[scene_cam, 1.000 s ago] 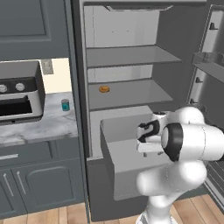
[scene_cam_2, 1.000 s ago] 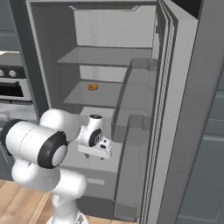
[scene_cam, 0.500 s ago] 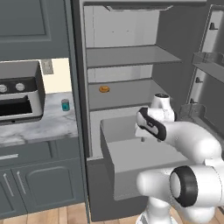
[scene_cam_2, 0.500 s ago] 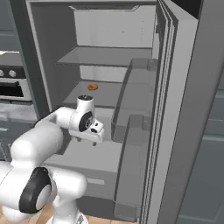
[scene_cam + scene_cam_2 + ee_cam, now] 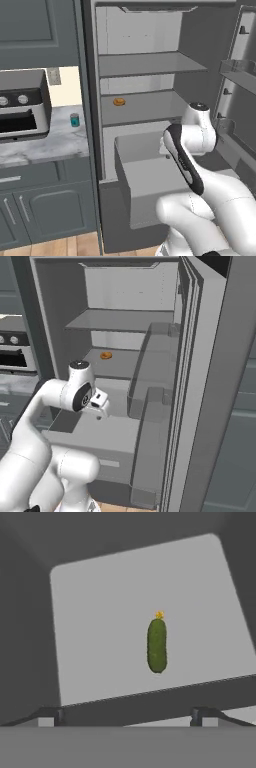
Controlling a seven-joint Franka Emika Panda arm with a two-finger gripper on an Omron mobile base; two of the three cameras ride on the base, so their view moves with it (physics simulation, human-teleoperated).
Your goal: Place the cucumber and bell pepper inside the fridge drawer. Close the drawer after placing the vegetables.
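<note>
Lying on the fridge drawer (image 5: pixel 100 612) floor, the cucumber (image 5: pixel 157 645) looks light, stiff, probably slippery. End effector (image 5: pixel 130 716) fingers stand wide apart, holding nothing. Midsection offers the surest hold.

The left base view is looking forward from behind the arm's left, the right base view from behind its right; both are taking in the open grey fridge with the wide grey pull-out drawer (image 5: pixel 150 175) (image 5: pixel 95 436). The hand view is peering closely down (from above) onto the drawer's pale floor (image 5: pixel 100 627).
</note>
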